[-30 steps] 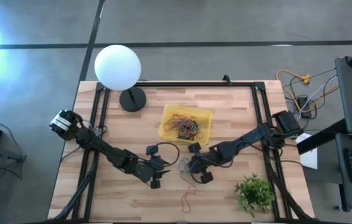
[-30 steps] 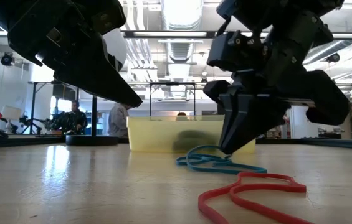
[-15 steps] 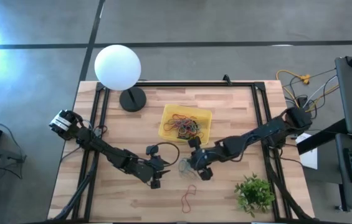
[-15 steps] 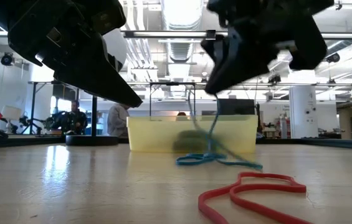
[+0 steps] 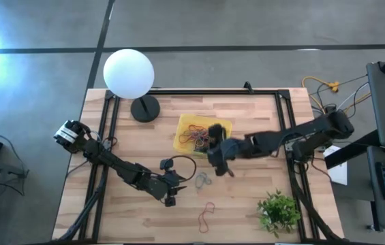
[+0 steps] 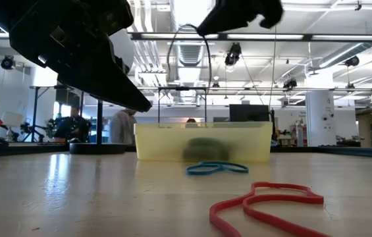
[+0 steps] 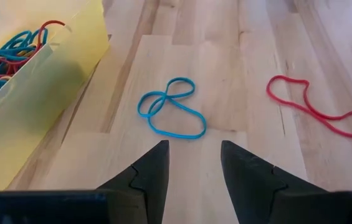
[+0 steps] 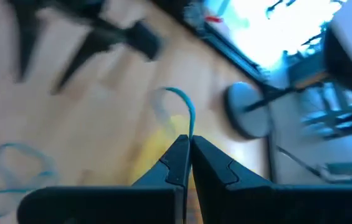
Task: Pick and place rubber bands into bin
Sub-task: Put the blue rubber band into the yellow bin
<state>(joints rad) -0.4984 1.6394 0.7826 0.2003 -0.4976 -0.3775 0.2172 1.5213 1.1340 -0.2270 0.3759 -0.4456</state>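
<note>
My right gripper [image 5: 213, 151] is raised above the table at the near edge of the yellow bin [image 5: 185, 121] and is shut on a blue rubber band [image 8: 185, 102]. That band shows as a thin loop [image 6: 189, 66] in the low view. The bin [image 6: 202, 141] holds a heap of coloured bands [image 5: 204, 138]. A second blue band [image 7: 169, 109] lies flat on the wood just ahead of my open left gripper [image 7: 191, 165], which hovers low near the table's middle [image 5: 180, 181]. A red band [image 7: 316, 109] lies nearer the near edge [image 5: 206, 214]. My right gripper pinches the blue rubber band between its two fingertips at one point of the loop [image 8: 190, 132]. The band is lifted clear of the table. The rest of the loop [image 6: 189, 66] hangs free in the air in front of the bin.
A white globe lamp [image 5: 129, 73] stands at the far left corner on its dark base [image 5: 145, 108]. A small green plant [image 5: 278, 211] sits at the near right. A black frame [image 5: 199, 91] runs along the table's far and side edges.
My right gripper has risen from the table and moved toward the far edge, to the bin, staying shut. The blue band it held trailed on the wood at first and now hangs clear. The other blue band and the red one stayed where they lay.
</note>
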